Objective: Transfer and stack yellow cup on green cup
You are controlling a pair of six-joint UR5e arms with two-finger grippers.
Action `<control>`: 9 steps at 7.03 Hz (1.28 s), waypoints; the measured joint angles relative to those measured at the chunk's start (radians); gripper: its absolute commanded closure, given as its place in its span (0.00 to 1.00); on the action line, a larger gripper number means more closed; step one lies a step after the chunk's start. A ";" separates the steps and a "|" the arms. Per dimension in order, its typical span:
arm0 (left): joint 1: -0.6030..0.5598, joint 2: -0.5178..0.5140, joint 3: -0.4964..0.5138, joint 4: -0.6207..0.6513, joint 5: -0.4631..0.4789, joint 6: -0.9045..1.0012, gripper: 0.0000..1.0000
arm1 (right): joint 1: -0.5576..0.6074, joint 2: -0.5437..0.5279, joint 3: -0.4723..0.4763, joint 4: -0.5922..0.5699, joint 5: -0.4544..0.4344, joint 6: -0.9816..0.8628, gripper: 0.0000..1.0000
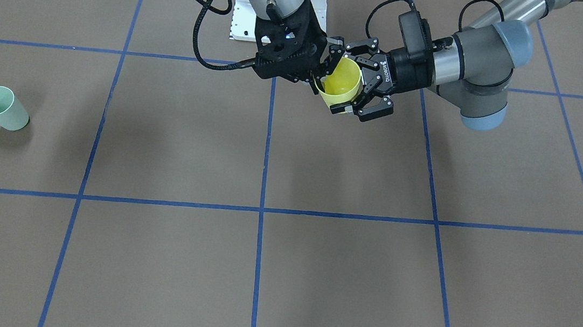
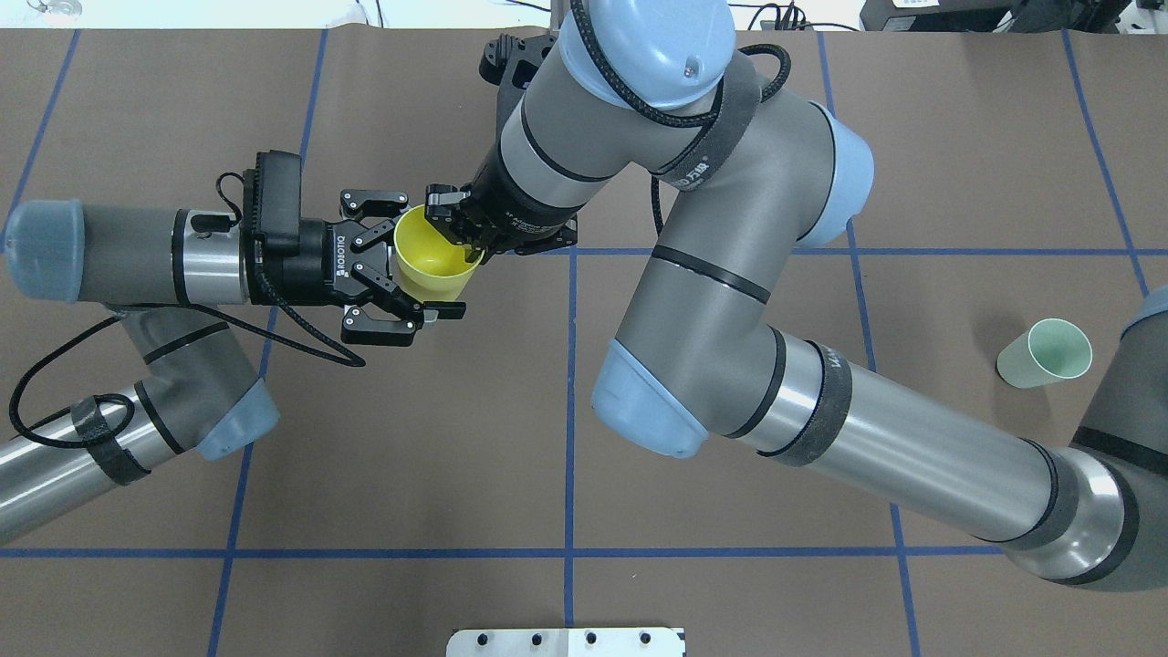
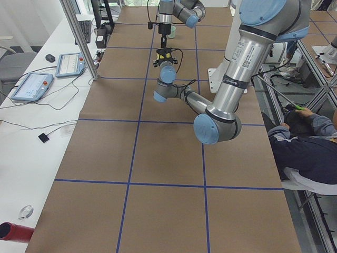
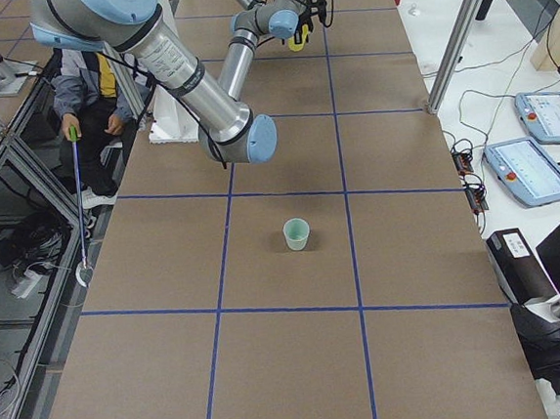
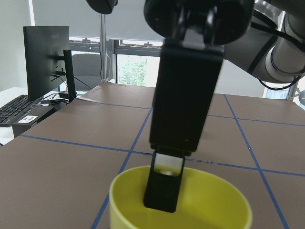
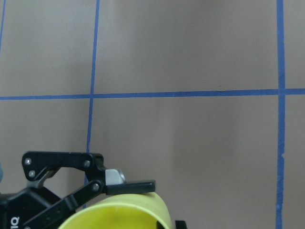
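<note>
The yellow cup [image 1: 340, 84] hangs above the table's middle, between both grippers. My right gripper [image 1: 326, 76] is shut on its rim, with one finger inside the cup; this shows in the overhead view [image 2: 461, 239]. My left gripper [image 1: 339, 76] is open, and its fingers are spread on either side of the cup's wall [image 2: 429, 269]. The left wrist view shows the cup's rim [image 5: 214, 210] with the right finger dipping in. The green cup [image 1: 2, 107] stands upright, alone, far off on my right side [image 2: 1045, 353].
The white base plate [image 1: 242, 17] lies at the robot's edge of the table. Blue tape lines grid the brown table [image 2: 730, 593]. A seated operator [image 4: 92, 79] is beside the table. Tablets [image 4: 535, 148] lie on a side bench.
</note>
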 measured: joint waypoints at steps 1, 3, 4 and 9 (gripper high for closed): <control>0.002 -0.002 0.004 0.001 0.000 -0.001 0.01 | 0.000 -0.001 0.006 -0.001 0.000 0.000 1.00; 0.009 -0.002 0.015 0.000 0.000 -0.001 0.00 | 0.002 -0.011 0.018 -0.002 -0.001 0.000 1.00; 0.009 0.000 0.019 0.000 0.000 -0.001 0.01 | 0.003 -0.030 0.028 -0.003 -0.004 0.000 1.00; 0.001 0.041 0.026 0.005 0.118 -0.028 0.00 | 0.144 -0.219 0.073 -0.006 -0.016 -0.005 1.00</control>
